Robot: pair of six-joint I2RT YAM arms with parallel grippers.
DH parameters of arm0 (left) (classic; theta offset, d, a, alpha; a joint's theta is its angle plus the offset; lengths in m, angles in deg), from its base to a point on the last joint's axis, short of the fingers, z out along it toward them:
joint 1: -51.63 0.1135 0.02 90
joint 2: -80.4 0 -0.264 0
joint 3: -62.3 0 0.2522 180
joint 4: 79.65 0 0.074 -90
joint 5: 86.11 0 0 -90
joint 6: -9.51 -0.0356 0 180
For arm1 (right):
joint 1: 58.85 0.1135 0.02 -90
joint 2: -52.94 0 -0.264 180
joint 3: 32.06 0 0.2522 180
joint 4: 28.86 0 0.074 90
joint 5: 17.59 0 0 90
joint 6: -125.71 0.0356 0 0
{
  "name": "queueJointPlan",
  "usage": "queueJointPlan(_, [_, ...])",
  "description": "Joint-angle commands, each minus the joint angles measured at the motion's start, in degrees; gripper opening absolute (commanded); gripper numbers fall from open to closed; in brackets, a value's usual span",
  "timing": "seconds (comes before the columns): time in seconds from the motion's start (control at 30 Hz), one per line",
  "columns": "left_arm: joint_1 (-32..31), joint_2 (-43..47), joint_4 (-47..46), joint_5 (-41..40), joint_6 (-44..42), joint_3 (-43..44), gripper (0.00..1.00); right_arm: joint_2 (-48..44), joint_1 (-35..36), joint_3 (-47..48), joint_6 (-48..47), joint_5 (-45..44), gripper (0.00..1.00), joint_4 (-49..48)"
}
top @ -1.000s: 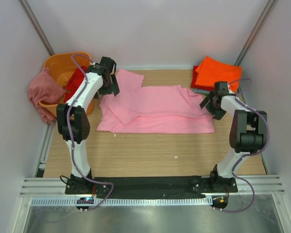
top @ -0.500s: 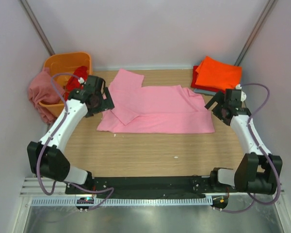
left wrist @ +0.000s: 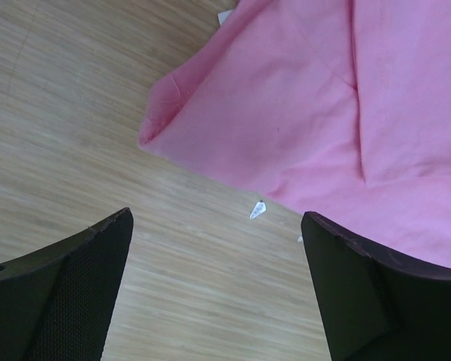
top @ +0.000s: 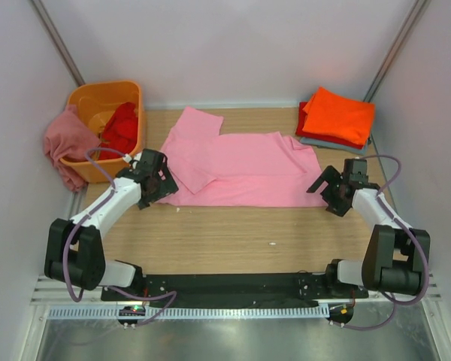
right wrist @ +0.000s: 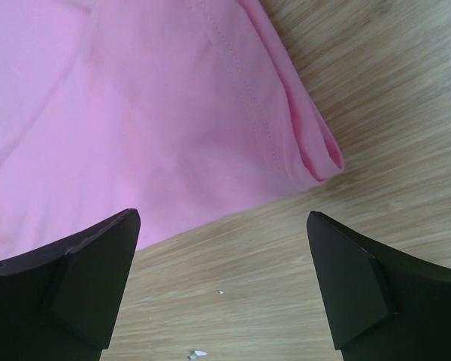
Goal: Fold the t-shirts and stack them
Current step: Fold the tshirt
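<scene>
A light pink t-shirt [top: 244, 169] lies spread flat on the wooden table [top: 233, 233], one sleeve folded in at its left. My left gripper [top: 164, 189] hovers open at the shirt's near left corner [left wrist: 161, 124], holding nothing; in the left wrist view the left gripper [left wrist: 216, 219] stands over bare wood just short of the hem. My right gripper [top: 325, 194] is open at the near right corner [right wrist: 316, 150]; the right gripper [right wrist: 224, 218] straddles the hem edge, empty. A folded stack [top: 338, 116] with orange on top sits at the back right.
An orange plastic tub [top: 86, 96] stands at the back left with a red shirt [top: 120, 128] inside and a dusty rose shirt [top: 64, 143] draped over its left rim. Small white scraps [left wrist: 257, 209] lie on the wood near the hem. White walls enclose the table.
Both arms have drawn back to the pink shirt's near corners, and the left one has dropped lower. Both grippers opened wider. The shirt has not shifted.
</scene>
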Motion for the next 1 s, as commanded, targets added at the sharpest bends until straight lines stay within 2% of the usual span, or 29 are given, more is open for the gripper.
queueJointPlan(0.0, [-0.05, 1.22, -8.38, -4.89, 2.83, -2.76, 0.94, 0.92, -0.76, -0.26, -0.25, 1.9, 1.0, -4.08])
queueJointPlan(0.3, [-0.05, -3.61, -12.18, -9.1, 5.65, -5.57, 0.9, 2.16, -1.72, -0.35, -0.87, -1.6, 1.0, -3.29])
queueJointPlan(0.4, [-0.05, -4.4, -14.37, -9.81, 5.48, -6.63, 0.83, 2.16, -2.6, -1.23, -0.69, -2.14, 1.0, -3.99])
queueJointPlan(0.5, [-0.05, -5.9, -16.22, -10.69, 5.04, -6.9, 0.66, 3.3, -3.31, -2.11, -0.43, -2.4, 0.99, -4.96])
queueJointPlan(0.53, [-0.05, -6.25, -16.48, -10.95, 5.04, -6.98, 0.58, 3.82, -3.4, -2.28, -0.43, -2.23, 0.98, -5.22])
queueJointPlan(0.6, [-0.05, -7.3, -17.1, -11.13, 4.95, -6.9, 0.48, 4.88, -3.66, -2.46, -0.17, -1.79, 0.93, -6.53])
queueJointPlan(0.63, [-0.05, -7.48, -17.28, -11.04, 4.95, -6.9, 0.36, 5.15, -3.66, -2.81, 0.36, -1.09, 0.9, -7.06])
queueJointPlan(0.67, [-0.05, -7.74, -17.63, -10.96, 4.77, -6.9, 0.29, 5.84, -3.66, -2.99, 0.54, -0.82, 0.83, -8.03])
queueJointPlan(0.73, [-0.05, -7.75, -17.8, -10.96, 4.69, -7.16, 0.14, 6.03, -3.66, -3.78, 1.24, -0.56, 0.77, -8.82])
queueJointPlan(0.83, [-0.05, -7.39, -17.98, -11.04, 4.51, -7.42, 0.01, 6.73, -3.66, -4.22, 1.51, -1.17, 0.55, -9.97])
queueJointPlan(0.87, [-0.05, -7.31, -17.98, -11.04, 4.6, -7.51, 0.0, 6.9, -3.66, -4.13, 1.5, -1.26, 0.41, -10.14])
queueJointPlan(0.93, [-0.05, -6.87, -17.89, -10.69, 4.42, -7.6, 0.0, 7.0, -3.66, -4.39, 1.51, -1.52, 0.23, -10.15])
queueJointPlan(0.97, [-0.05, -6.61, -17.72, -10.43, 4.51, -7.69, 0.0, 6.73, -3.66, -4.48, 1.5, -1.78, 0.06, -9.88])
